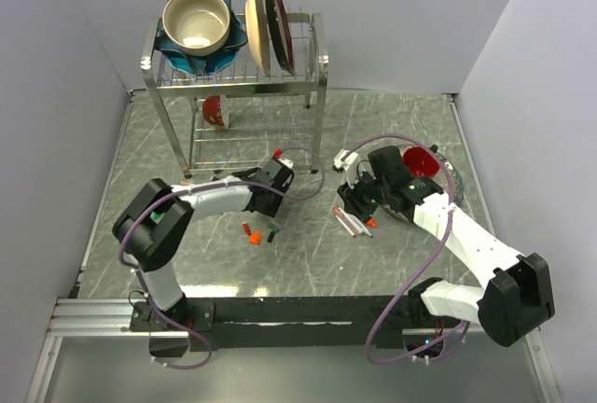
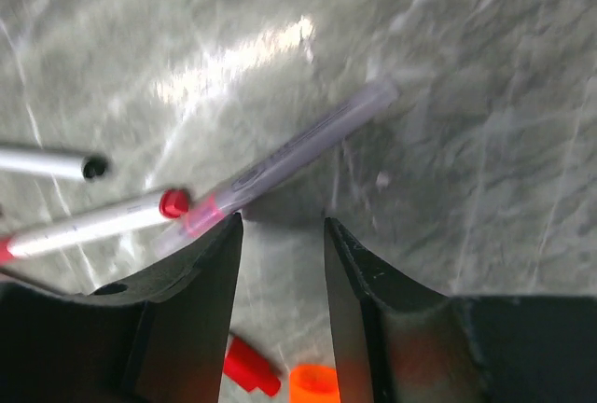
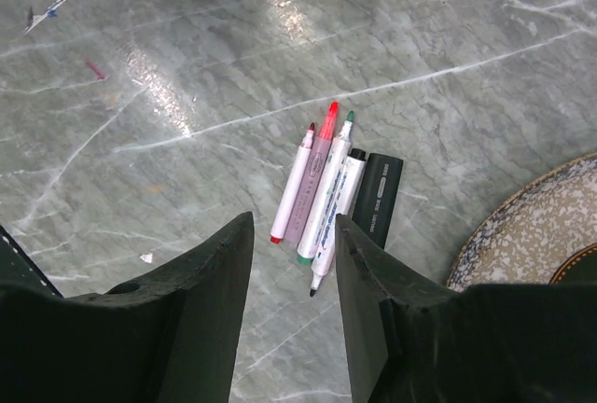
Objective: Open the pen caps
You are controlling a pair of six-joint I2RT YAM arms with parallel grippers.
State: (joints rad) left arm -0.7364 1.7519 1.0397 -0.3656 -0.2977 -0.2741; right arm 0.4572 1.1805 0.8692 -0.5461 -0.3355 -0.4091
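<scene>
Partly done, I judge: slim marker pens (image 3: 324,193) lie bare-tipped on the grey marbled bench (image 3: 448,39) below the right gripper (image 3: 291,224), its jaws apart and empty; a loose red plastic cap (image 2: 252,366) and orange plastic cap (image 2: 312,382) lie by the left gripper (image 2: 280,226), also parted, grasping nothing. A translucent pink-ended pen (image 2: 298,151) sits just past its tips; blur hides whether it is capped.
</scene>
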